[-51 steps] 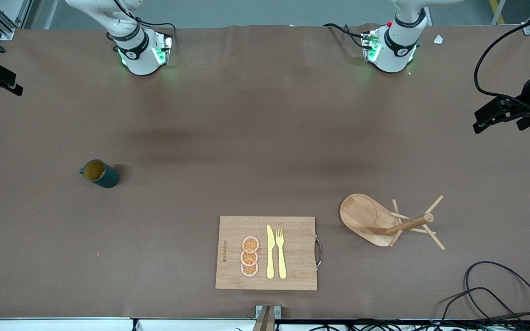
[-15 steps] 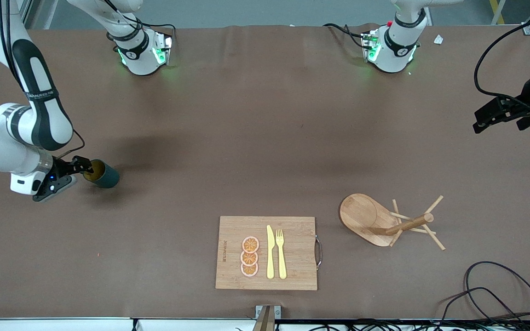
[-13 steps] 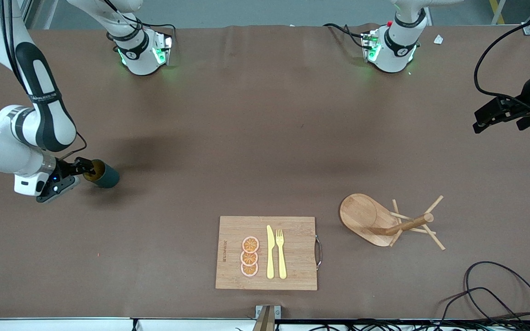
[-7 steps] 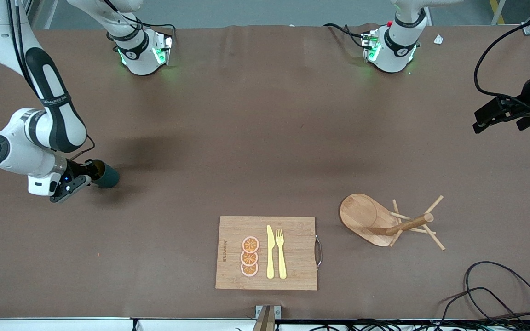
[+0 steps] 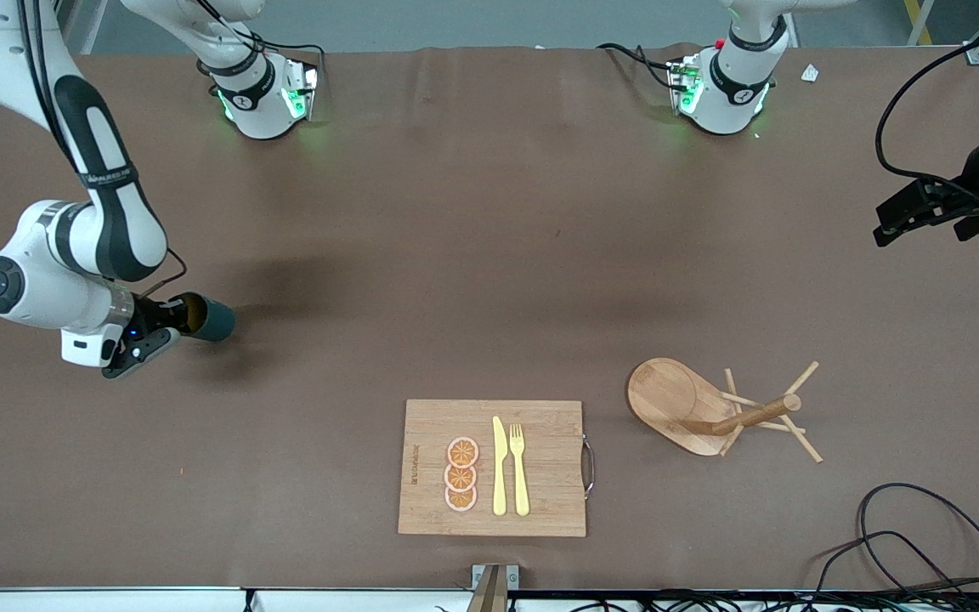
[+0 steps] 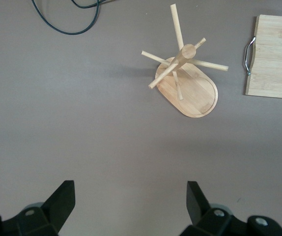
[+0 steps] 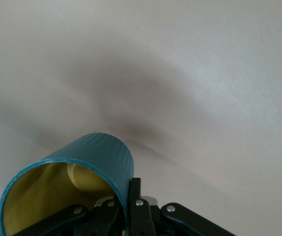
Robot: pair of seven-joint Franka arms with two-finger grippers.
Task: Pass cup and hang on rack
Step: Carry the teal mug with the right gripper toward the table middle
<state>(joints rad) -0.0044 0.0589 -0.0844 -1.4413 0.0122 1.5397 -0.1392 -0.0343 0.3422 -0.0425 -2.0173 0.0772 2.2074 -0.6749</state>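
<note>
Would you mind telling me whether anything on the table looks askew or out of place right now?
Nothing looks spilled or damaged. The cup is about upright in the right claw, which is shut on its rim. The rack stands upright toward the left arm's end, and the left claw hangs open above the table.

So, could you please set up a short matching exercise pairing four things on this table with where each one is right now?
Things:
1. dark teal ribbed cup
2. light wooden mug rack
3. yellow plastic fork
4. left gripper

Places or states:
A. on the bamboo cutting board
B. open above bare table
C. gripped by its rim in the right gripper
D. standing toward the left arm's end

Pairs: 1-C, 2-D, 3-A, 4-B
</note>
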